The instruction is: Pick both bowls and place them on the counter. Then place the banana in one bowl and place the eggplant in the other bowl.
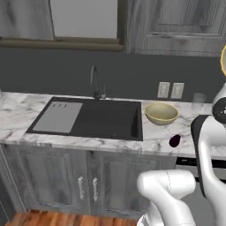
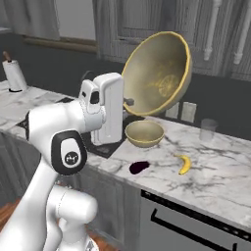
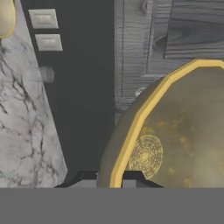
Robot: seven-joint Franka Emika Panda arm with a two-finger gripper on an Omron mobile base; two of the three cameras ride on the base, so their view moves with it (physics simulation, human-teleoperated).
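Observation:
One tan-yellow bowl (image 2: 157,73) hangs tilted on edge high above the counter, and my gripper (image 3: 109,179) is shut on its lower rim. In the hand view that bowl (image 3: 175,131) looms at the right, its yellow rim running down between the finger tips. In the right base view the gripper (image 2: 128,102) sits at the bowl's lower left edge, mostly hidden by the hand. The other bowl (image 2: 144,133) (image 1: 161,113) stands upright on the white marble counter (image 2: 215,171) beside the sink. In front of it lie the dark eggplant (image 2: 139,167) (image 1: 175,141) and, to the right, the banana (image 2: 184,164).
A clear glass (image 2: 208,130) (image 1: 198,100) stands near the wall outlets (image 1: 170,90). The black sink (image 1: 95,117) with its faucet (image 1: 94,81) lies left of the bowl. A paper towel roll (image 2: 14,73) stands far left. Upper cabinets (image 2: 147,19) hang behind the raised bowl.

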